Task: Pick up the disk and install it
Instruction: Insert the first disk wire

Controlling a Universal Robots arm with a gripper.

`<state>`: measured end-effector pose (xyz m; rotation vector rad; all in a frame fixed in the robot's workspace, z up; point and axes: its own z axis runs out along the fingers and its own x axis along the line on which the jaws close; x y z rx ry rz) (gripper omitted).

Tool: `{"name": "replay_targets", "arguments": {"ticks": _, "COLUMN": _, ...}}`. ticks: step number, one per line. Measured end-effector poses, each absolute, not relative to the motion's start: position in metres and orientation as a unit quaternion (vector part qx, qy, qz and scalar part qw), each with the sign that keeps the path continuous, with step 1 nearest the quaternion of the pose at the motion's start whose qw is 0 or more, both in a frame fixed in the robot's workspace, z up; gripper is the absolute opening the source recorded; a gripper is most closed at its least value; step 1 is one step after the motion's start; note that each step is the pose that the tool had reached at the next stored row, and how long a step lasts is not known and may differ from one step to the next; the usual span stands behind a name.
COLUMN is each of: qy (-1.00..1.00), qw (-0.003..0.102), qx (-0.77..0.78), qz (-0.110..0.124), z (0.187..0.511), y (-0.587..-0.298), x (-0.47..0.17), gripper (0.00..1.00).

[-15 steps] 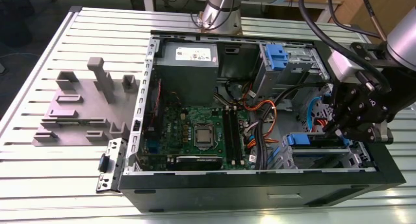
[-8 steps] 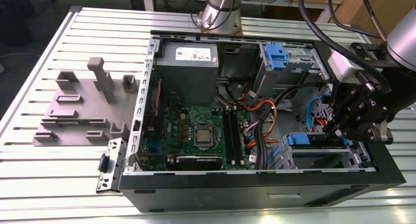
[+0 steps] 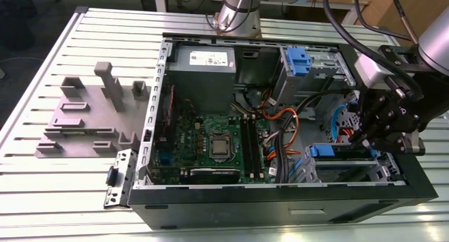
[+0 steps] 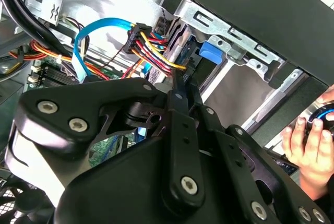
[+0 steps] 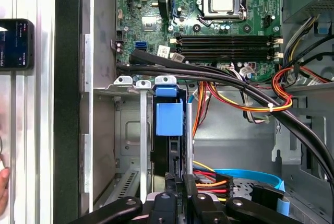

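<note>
Exterior view: a slatted aluminium table [image 3: 42, 200] carries an open black case [image 3: 281, 205], with dark floor and further benches beyond it at 12 o'clock. At about 11 o'clock inside the case, the power supply [image 3: 210, 57] bears a white printed label; the bare processor [image 3: 220, 146] sits mid-board. A grey holder [image 3: 84, 121] stands on the table at 9 o'clock from the case. The gripper [image 3: 363, 142] hangs over the drive bay at the case's 4 o'clock corner, and it is clenched. In both wrist views the gripper [image 5: 180, 179] [image 4: 180, 83] is next to the bay's metal frame, among orange, red and yellow cables. In the first wrist view the disk [image 5: 167, 148] stands on edge in the bay, topped by its blue tab, just beside the gripper. A phone [image 5: 15, 44] with a lit screen lies on the table beside the case. In the second wrist view a person's hand [image 4: 308, 140] rests outside the case wall.
</note>
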<state>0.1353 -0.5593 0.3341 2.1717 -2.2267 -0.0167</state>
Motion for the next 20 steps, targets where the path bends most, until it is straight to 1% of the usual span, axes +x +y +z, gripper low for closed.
{"name": "replay_targets", "arguments": {"ticks": 20, "qy": -0.716, "qw": 0.013, "qx": 0.698, "qz": -0.007, "z": 0.3313, "y": -0.5593, "x": 0.1353, "gripper": 0.17}}
